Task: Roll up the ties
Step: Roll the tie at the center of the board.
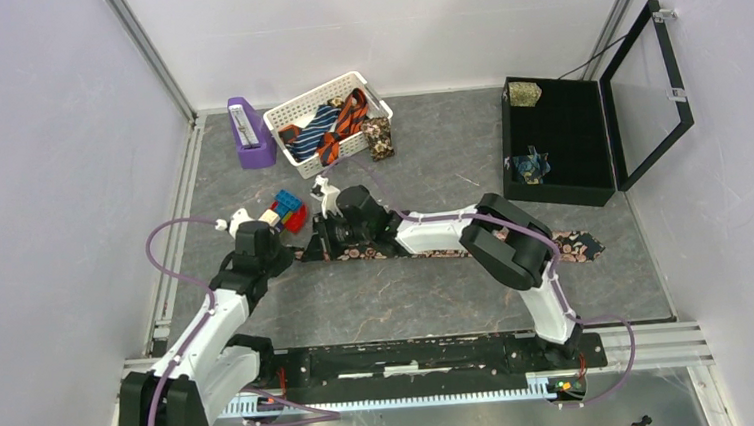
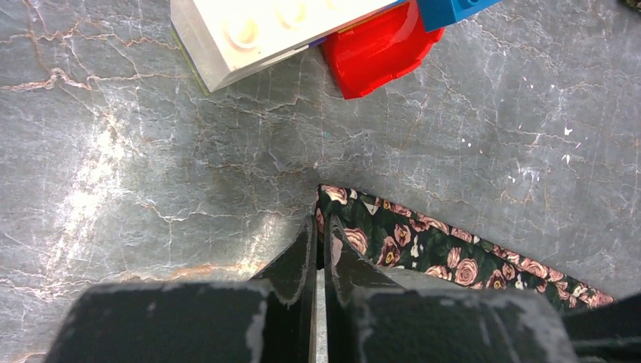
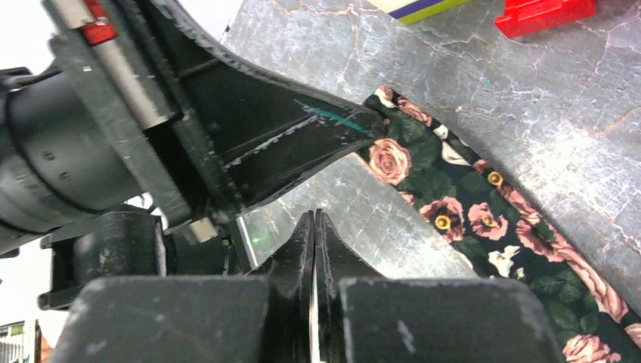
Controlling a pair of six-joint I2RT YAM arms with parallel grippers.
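1 floral tie (image 2: 453, 261) pinched by left gripper (image 2: 321, 227), right gripper (image 3: 314, 217) reaching across, closed empty

A dark floral fabric necktie (image 1: 578, 247) lies left to right across the middle, with red, blue and white toy blocks (image 1: 286, 210) just behind its left end. Far centre — a white plastic basket (image 1: 307, 97) holding striped fabric ties (image 1: 317, 129); far right, an open black case (image 1: 559, 196).

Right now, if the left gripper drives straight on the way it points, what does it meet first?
The floral tie, its end at the tips of the left gripper, then the table; toy blocks lie beyond, depth unclear.
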